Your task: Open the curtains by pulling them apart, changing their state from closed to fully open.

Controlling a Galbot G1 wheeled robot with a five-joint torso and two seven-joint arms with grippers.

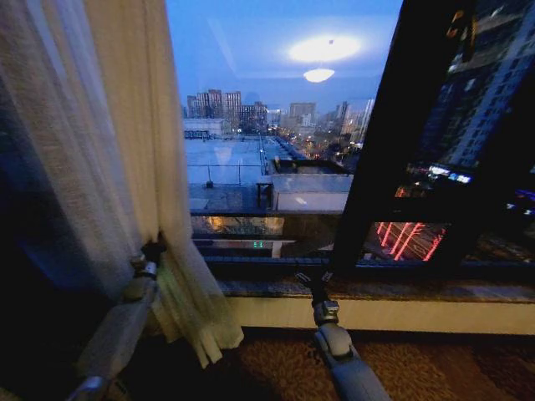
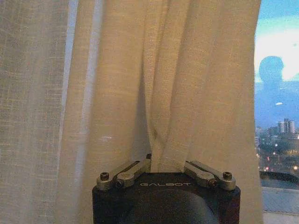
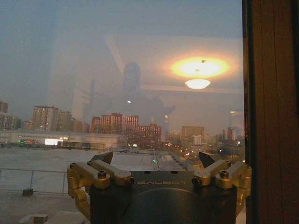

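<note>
A sheer cream curtain (image 1: 100, 150) hangs bunched at the left side of the window, its wavy hem just above the floor. My left gripper (image 1: 153, 251) is at the curtain's inner edge, low down. In the left wrist view a pleated fold of the curtain (image 2: 187, 84) runs down between the jaws of the left gripper (image 2: 166, 163), which is shut on it. My right gripper (image 1: 313, 280) is held up before the bare window glass at sill height. Its fingers (image 3: 108, 157) stand open with nothing between them, and the right gripper (image 3: 156, 158) faces the city outside.
A stone window sill (image 1: 393, 290) runs across below the glass, above a pale wall strip. A dark window frame post (image 1: 376, 167) stands right of the open pane. Patterned carpet (image 1: 276, 359) covers the floor. The glass reflects a ceiling lamp (image 3: 197, 70).
</note>
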